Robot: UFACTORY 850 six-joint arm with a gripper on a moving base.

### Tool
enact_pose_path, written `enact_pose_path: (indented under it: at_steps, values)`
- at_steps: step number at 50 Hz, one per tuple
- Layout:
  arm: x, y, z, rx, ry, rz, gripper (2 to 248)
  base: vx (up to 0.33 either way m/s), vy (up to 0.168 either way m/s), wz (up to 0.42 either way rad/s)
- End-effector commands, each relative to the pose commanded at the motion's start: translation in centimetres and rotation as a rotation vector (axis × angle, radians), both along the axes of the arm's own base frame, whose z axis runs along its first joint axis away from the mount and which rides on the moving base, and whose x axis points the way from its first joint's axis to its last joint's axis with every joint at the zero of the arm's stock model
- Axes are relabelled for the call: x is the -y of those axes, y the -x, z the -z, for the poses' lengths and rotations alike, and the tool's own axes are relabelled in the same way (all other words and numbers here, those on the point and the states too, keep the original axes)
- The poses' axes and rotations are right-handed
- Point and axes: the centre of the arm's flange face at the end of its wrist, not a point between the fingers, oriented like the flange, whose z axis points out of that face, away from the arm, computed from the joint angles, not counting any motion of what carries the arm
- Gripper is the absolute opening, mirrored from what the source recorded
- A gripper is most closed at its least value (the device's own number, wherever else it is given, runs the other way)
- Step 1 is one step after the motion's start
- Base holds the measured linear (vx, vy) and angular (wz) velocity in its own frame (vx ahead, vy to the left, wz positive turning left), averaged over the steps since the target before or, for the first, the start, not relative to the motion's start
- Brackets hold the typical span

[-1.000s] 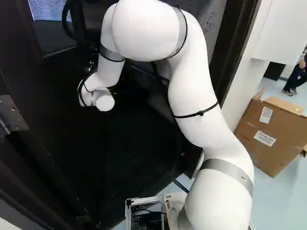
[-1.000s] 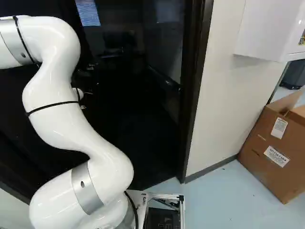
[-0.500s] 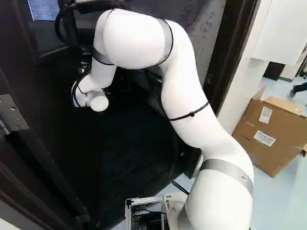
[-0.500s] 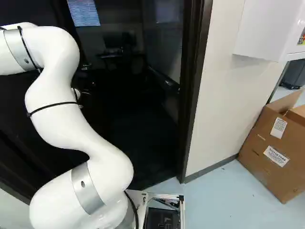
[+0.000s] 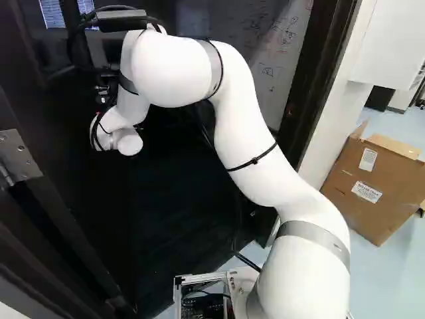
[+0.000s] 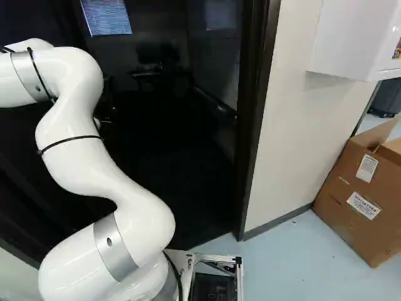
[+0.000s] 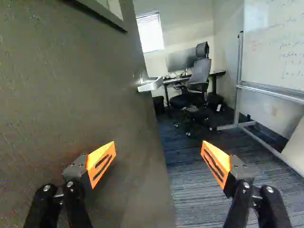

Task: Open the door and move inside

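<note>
The dark door (image 5: pixel 66 126) stands ajar, swung into the room, with its hinge (image 5: pixel 18 156) at the left of the left base view. Dark parts of my gripper (image 5: pixel 103 92) show faintly past the white wrist, close to the door; the fingertips are hidden there. In the wrist view my gripper (image 7: pixel 158 159) is open, its orange-padded fingers wide apart with nothing between them. One finger stands before the door's face (image 7: pixel 95 104), the other over the room's carpet. The door's handle (image 7: pixel 151 84) is ahead, beyond the fingers; neither finger touches it.
A dark door frame (image 6: pixel 254 119) and white wall (image 6: pixel 294 144) stand right of the doorway. A cardboard box (image 6: pixel 363 194) lies farther right, below a white cabinet (image 6: pixel 348 37). Inside are an office chair (image 7: pixel 199 76), a desk and a whiteboard (image 7: pixel 275 42) on a stand.
My upper arm has lowered and shifted left in the left base view, the wrist with it. The door has swung farther, uncovering more of the window blinds in the right base view. The base has stayed put.
</note>
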Motion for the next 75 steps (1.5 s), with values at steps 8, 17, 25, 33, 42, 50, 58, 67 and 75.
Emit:
enact_pose_path:
  at_steps: [8, 17, 25, 33, 42, 50, 58, 67, 75]
  values:
    - [-1.1, -0.2, 0.2, 0.017, 0.004, -0.028, 247, 0.000, 0.000, 0.000]
    - [-2.2, -0.3, 0.3, 0.036, 0.011, -0.061, 247, 0.000, 0.000, 0.000]
    - [-3.1, -0.3, 0.4, 0.054, 0.018, -0.092, 247, 0.000, 0.000, 0.000]
    - [-4.1, -0.2, 0.5, 0.072, 0.026, -0.126, 247, 0.000, 0.000, 0.000]
    - [-5.3, -0.2, 0.7, 0.094, 0.033, -0.163, 247, 0.000, 0.000, 0.000]
    - [-6.4, -0.1, 0.9, 0.111, 0.038, -0.191, 247, 0.000, 0.000, 0.000]
    - [-7.4, -0.1, 1.1, 0.123, 0.035, -0.207, 247, 0.000, 0.000, 0.000]
    - [-8.7, -0.2, 1.4, 0.134, 0.027, -0.219, 247, 0.000, 0.000, 0.000]
    - [-9.9, -0.3, 1.7, 0.144, 0.018, -0.228, 247, 0.000, 0.000, 0.000]
